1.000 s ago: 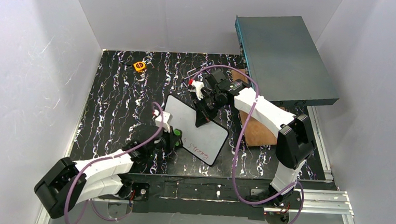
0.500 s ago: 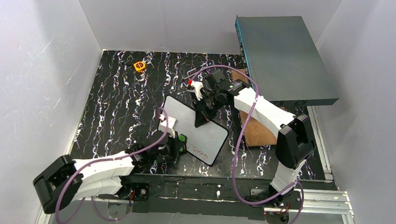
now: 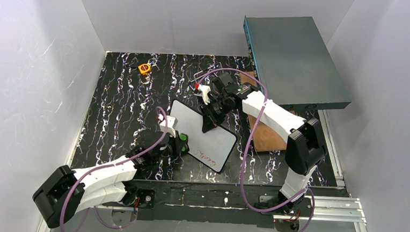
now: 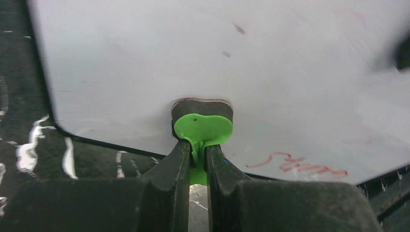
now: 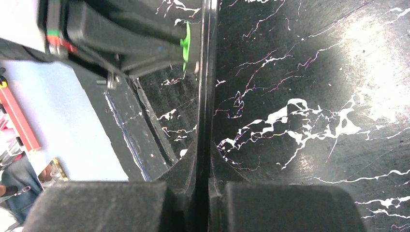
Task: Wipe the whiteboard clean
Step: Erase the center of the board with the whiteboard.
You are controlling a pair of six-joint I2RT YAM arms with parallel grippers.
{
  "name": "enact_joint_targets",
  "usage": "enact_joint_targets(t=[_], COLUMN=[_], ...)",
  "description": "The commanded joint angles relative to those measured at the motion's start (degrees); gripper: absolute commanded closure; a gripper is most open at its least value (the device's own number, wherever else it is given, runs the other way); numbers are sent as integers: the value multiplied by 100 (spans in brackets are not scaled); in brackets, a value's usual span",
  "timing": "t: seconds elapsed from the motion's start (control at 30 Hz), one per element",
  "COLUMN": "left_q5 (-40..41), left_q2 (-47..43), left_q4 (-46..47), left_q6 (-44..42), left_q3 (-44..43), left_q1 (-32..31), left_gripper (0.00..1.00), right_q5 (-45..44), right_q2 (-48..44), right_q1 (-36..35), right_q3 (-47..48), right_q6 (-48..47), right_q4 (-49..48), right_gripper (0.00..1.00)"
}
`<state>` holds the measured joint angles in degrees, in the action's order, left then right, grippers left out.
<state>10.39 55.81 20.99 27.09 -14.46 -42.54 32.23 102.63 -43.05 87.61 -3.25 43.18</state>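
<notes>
At far right of the tabletop (image 3: 118, 100), noted a large grey-teal metal box (image 3: 295, 59) overhanging a brown wooden board (image 3: 269, 136). Near centre, found the whiteboard (image 3: 201, 134), apparently at a slant, face mostly blank, red writing (image 3: 207, 155) present along the near lower edge. Observed the right tool (image 3: 212, 116) pinched almost shut on the whiteboard's far edge, thin frame between the fingers in the wrist view. Observed the left tool (image 4: 197, 159) closed tight on the tab of a small green eraser (image 4: 203, 128), pad pressed to the white face, just beside the red writing but not on it. Recorded a small orange object (image 3: 144, 67) at far left, well apart. Judged risks: slipping of the narrow tab from the fingers under a hard sideways stroke; twisting or tipping of the whiteboard under heavy pressure against a single edge grip; missed writing close to the frame through a short sweep.
</notes>
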Motion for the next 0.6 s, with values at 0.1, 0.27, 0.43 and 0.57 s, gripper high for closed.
enact_joint_targets(t=[0.1, 0.27, 0.43, 0.57], left_q5=[-127, 485, 1296, 887], left_q2=[537, 587, -45, -603], left_q4=[649, 533, -104, -657], left_q6=[-57, 140, 160, 307], left_q3=[-135, -71, 7, 26], left_q1=[-1110, -1212, -878, -56], left_gripper=[100, 100, 100, 100], right_q5=[1655, 1681, 1664, 1672], right_q2=[-81, -102, -129, -120], right_q1=[-372, -378, -380, -382], right_q3=[53, 28, 10, 17], right_q6=[-375, -413, -422, -431], right_q4=[195, 208, 207, 209], right_gripper=[99, 99, 99, 99])
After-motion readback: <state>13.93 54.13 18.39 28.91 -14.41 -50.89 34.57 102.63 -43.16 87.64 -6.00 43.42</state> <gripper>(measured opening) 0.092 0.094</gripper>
